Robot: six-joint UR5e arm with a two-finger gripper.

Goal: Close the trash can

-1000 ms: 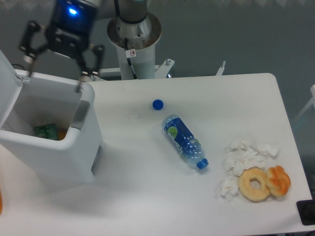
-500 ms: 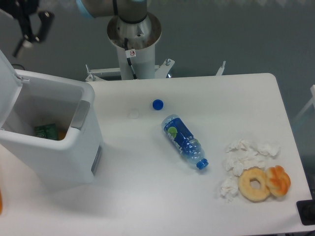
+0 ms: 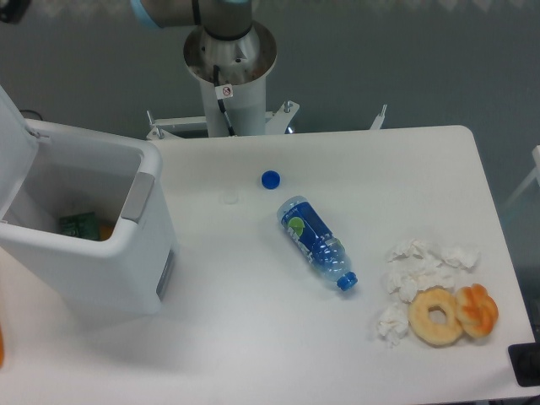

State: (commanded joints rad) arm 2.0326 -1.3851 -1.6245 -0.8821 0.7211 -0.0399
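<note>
The trash can (image 3: 101,261) is a large white bin at the table's left side. Its lid (image 3: 12,148) stands open, tilted up at the left edge of the view. The grey latch (image 3: 139,196) sits on the right rim. A green item (image 3: 78,224) and something orange lie inside. Of my gripper, only a dark sliver (image 3: 8,8) shows at the top left corner, above and behind the lid. Its jaws are out of frame.
The robot base (image 3: 229,59) stands behind the table. A blue cap (image 3: 270,179), a lying blue water bottle (image 3: 316,241), crumpled tissues (image 3: 422,270), a donut (image 3: 436,315) and an orange pastry (image 3: 478,310) lie on the table to the right.
The gripper has moved up and to the left, from above the bin's right rim to almost out of the frame. The bin and lid have not moved.
</note>
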